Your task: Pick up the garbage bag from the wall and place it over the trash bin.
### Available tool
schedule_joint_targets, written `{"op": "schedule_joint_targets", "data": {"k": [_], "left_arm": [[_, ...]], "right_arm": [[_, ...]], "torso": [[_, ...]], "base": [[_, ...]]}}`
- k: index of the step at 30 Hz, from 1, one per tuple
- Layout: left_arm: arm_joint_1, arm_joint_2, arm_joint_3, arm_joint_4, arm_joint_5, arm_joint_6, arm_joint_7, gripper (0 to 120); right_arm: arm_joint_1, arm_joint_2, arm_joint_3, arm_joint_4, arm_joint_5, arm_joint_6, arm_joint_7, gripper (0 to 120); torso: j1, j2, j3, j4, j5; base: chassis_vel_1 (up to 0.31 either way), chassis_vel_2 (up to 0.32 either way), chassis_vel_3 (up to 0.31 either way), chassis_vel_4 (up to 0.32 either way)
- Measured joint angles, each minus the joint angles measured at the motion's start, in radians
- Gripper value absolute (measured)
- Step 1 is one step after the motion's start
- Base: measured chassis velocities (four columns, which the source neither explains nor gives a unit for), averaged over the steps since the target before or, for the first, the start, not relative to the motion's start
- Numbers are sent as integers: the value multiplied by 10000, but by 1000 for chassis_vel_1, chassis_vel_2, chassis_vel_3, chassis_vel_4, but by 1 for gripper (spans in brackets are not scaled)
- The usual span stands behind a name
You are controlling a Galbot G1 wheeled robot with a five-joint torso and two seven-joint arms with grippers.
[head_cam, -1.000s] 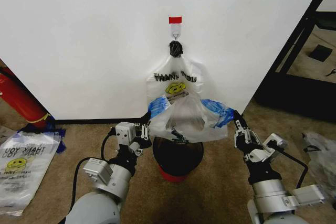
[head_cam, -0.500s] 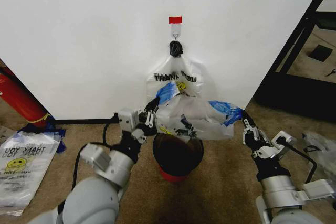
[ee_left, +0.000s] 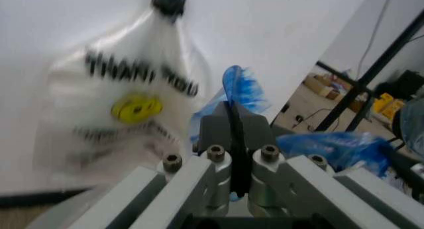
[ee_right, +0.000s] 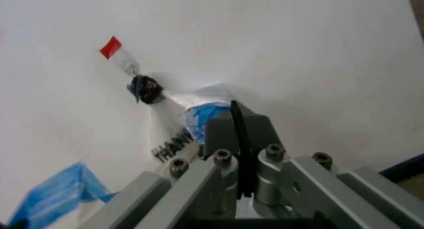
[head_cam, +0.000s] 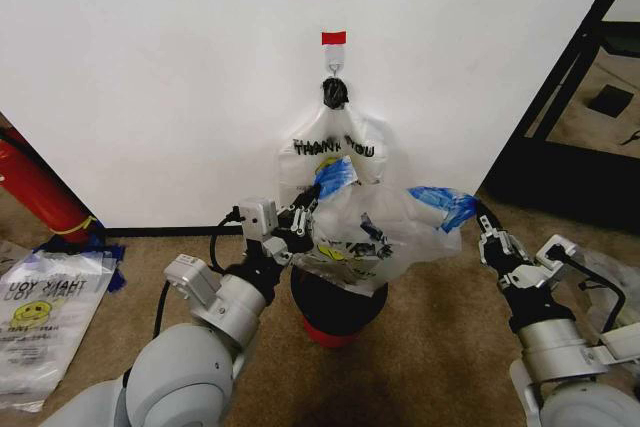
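Note:
The garbage bag (head_cam: pixel 372 232), clear and crinkly with black print and blue patches, hangs stretched between my two grippers just above the trash bin (head_cam: pixel 335 305), a black mesh basket with a red base. My left gripper (head_cam: pixel 305 214) is shut on one blue patch (ee_left: pixel 239 87). My right gripper (head_cam: pixel 480 224) is shut on the other blue patch (head_cam: pixel 445 203). Both wrist views show the fingers (ee_left: pixel 233 134) (ee_right: pixel 237 134) pressed together on plastic. The wall (head_cam: pixel 160 67) rises right behind the bin, with a red tape strip (head_cam: pixel 333 38) and a hook (head_cam: pixel 334 69).
Another "THANK YOU" smiley bag (head_cam: pixel 335 150) hangs from the hook behind the held one. A red extinguisher (head_cam: pixel 35 187) leans at the left, with flat bags (head_cam: pixel 45 312) on the carpet beside it. A black shelf frame (head_cam: pixel 580 77) and a loose bag (head_cam: pixel 612 292) are at the right.
The left gripper has lifted its side of the bag higher above the bin. The left gripper came up and toward the middle, the right one moved outward to the right, and the bag is farther right.

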Motion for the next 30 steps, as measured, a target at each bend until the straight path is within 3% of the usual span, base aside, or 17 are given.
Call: {"op": "schedule_joint_targets", "data": {"k": [10, 16, 21, 30], "left_arm": [[874, -638, 227, 1465, 571, -436, 91, 0], [1368, -826, 263, 2050, 1318, -740, 308, 0], [1741, -665, 114, 2837, 2602, -1538, 703, 0], [1760, -762, 51, 3662, 2836, -2165, 666, 0]], "right_arm": [[390, -4, -215, -7, -12, -14, 122, 0], [344, 470, -759, -220, -684, 183, -124, 0], [474, 1382, -1352, -1545, -1769, 751, -562, 0], [846, 2068, -1944, -3390, -2718, 1291, -847, 0]], "torso": [[0, 0, 1, 0, -2], [-1, 0, 0, -1, -4], [-1, 0, 0, 0, -3], [-1, 0, 0, -2, -3]], "base": [[0, 0, 0, 0], [0, 0, 0, 0], [0, 0, 0, 0], [0, 0, 0, 0]]}}
